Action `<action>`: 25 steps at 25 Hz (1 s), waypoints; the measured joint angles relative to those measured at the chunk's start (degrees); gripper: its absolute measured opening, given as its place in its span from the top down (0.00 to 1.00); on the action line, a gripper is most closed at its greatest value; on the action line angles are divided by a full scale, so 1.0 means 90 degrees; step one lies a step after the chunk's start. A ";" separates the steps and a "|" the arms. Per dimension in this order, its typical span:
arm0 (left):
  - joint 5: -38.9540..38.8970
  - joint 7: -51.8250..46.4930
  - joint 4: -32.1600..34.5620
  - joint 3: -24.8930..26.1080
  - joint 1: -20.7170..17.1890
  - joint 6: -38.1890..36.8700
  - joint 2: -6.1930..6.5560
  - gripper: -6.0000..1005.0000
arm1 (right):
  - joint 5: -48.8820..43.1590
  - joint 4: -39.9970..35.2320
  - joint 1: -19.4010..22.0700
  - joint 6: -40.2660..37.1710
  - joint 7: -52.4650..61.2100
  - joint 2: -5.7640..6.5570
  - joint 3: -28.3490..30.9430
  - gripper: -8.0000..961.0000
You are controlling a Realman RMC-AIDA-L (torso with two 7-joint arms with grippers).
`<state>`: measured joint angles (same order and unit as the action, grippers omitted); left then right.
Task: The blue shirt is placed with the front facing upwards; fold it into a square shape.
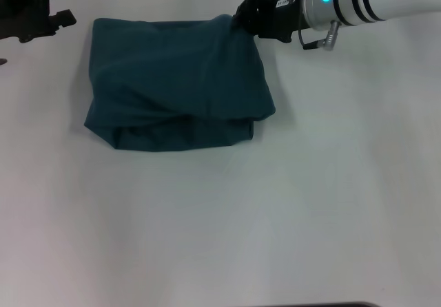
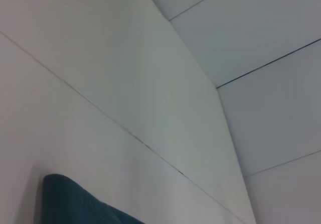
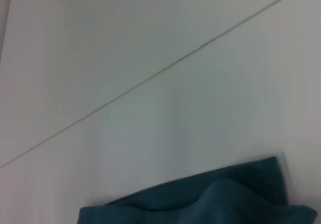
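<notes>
Blue shirt [image 1: 176, 80] folded on white desk [image 1: 275, 217]. Right pincer [image 1: 241, 19] clenched on shirt's far right corner, arm reaching in from right. Left pincer [image 1: 65, 4] released, off shirt's far left corner.

The blue shirt [image 1: 176, 80] looks like soft matt cloth, creased and rumpled where its layers overlap. It lies on a white table [image 1: 227, 224] that is smooth with a faint sheen. At the shirt's far right corner, the right gripper [image 1: 241, 19] is matt black, probably plastic, on a glossy white arm casing. Beyond the shirt's far left corner, the left gripper [image 1: 63, 14] is the same matt black.
</notes>
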<state>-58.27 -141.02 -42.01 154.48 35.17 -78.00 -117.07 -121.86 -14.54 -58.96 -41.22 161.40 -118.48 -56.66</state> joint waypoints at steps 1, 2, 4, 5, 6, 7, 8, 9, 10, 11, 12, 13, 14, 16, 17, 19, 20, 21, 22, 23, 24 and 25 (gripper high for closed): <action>0.0000 0.0001 0.0000 0.0001 0.0005 0.0011 0.0003 0.07 | 0.0001 0.0000 -0.0007 -0.0028 -0.0001 0.0005 -0.0001 0.61; 0.0000 0.0001 0.0000 0.0000 0.0008 0.0029 0.0004 0.07 | 0.0000 -0.0001 -0.0013 -0.0053 -0.0001 0.0007 -0.0002 0.69; 0.0000 0.0004 0.0000 -0.0010 0.0010 0.0063 0.0004 0.07 | -0.0009 -0.0003 -0.0016 -0.0076 -0.0002 0.0008 -0.0007 0.75; 0.0000 0.0006 0.0000 -0.0016 0.0010 0.0072 0.0002 0.07 | -0.0013 -0.0005 -0.0015 -0.0083 -0.0004 0.0009 -0.0009 0.77; 0.0000 0.0008 0.0000 -0.0021 0.0010 0.0081 -0.0002 0.07 | -0.0016 -0.0007 -0.0010 -0.0085 -0.0006 0.0011 -0.0011 0.80; 0.0000 0.0010 0.0000 -0.0023 0.0009 0.0081 -0.0002 0.07 | -0.0016 -0.0013 -0.0001 -0.0079 -0.0010 0.0016 -0.0012 0.83; 0.0000 0.0012 0.0000 -0.0025 0.0008 0.0082 -0.0002 0.07 | -0.0016 -0.0029 0.0012 -0.0067 -0.0041 0.0022 -0.0010 0.83; 0.0000 0.0013 0.0000 -0.0025 0.0003 0.0083 -0.0002 0.07 | -0.0006 -0.0056 0.0026 -0.0049 -0.0099 0.0032 -0.0001 0.83; 0.0000 0.0013 0.0000 -0.0025 -0.0007 0.0083 -0.0002 0.07 | 0.0012 -0.0092 0.0043 -0.0026 -0.0214 0.0040 0.0013 0.84; 0.0000 0.0013 0.0000 -0.0022 -0.0019 0.0083 -0.0002 0.07 | 0.0027 -0.0133 0.0050 0.0004 -0.0351 0.0038 0.0024 0.84; 0.0000 0.0013 0.0000 -0.0016 -0.0029 0.0081 -0.0002 0.07 | 0.0039 -0.0179 0.0054 0.0033 -0.0484 0.0030 0.0029 0.84; 0.0000 0.0013 0.0000 -0.0007 -0.0039 0.0077 -0.0002 0.07 | 0.0041 -0.0234 0.0053 0.0097 -0.0651 0.0012 0.0019 0.84; 0.0000 0.0014 0.0000 -0.0003 -0.0046 0.0072 -0.0003 0.07 | 0.0041 -0.0274 0.0044 0.0168 -0.0821 -0.0004 0.0005 0.85; 0.0000 0.0014 0.0000 0.0002 -0.0057 0.0055 -0.0008 0.07 | 0.0025 -0.0313 0.0006 0.0273 -0.1055 -0.0032 -0.0015 0.85; 0.0000 0.0014 0.0000 0.0006 -0.0067 0.0038 -0.0015 0.07 | 0.0019 -0.0319 -0.0014 0.0301 -0.1154 -0.0043 -0.0017 0.85; 0.0000 0.0014 0.0000 0.0012 -0.0080 0.0013 -0.0022 0.07 | 0.0000 -0.0318 -0.0053 0.0290 -0.1276 -0.0063 -0.0030 0.86; 0.0000 0.0014 0.0000 0.0013 -0.0082 0.0006 -0.0022 0.07 | -0.0015 -0.0310 -0.0069 0.0267 -0.1293 -0.0068 -0.0038 0.86; 0.0000 0.0014 0.0000 0.0015 -0.0084 0.0003 -0.0023 0.07 | -0.0039 -0.0292 -0.0073 0.0200 -0.1260 -0.0065 -0.0051 0.87; 0.0000 0.0014 0.0000 0.0017 -0.0084 -0.0001 -0.0023 0.07 | -0.0055 -0.0290 -0.0061 0.0130 -0.1200 -0.0054 -0.0057 0.87; 0.0000 0.0014 0.0000 0.0022 -0.0084 -0.0001 -0.0022 0.07 | -0.0065 -0.0292 -0.0034 0.0054 -0.1141 -0.0040 -0.0060 0.87; 0.0000 0.0013 0.0000 0.0022 -0.0084 -0.0003 -0.0022 0.07 | -0.0066 -0.0307 0.0002 -0.0053 -0.1095 -0.0016 -0.0061 0.88; 0.0000 0.0012 0.0000 0.0022 -0.0086 -0.0003 -0.0021 0.07 | -0.0066 -0.0325 0.0043 -0.0157 -0.1064 0.0028 -0.0057 0.87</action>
<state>-58.27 -140.91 -42.01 154.68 34.40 -78.03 -117.25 -122.45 -17.47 -58.57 -42.63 151.83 -118.23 -57.18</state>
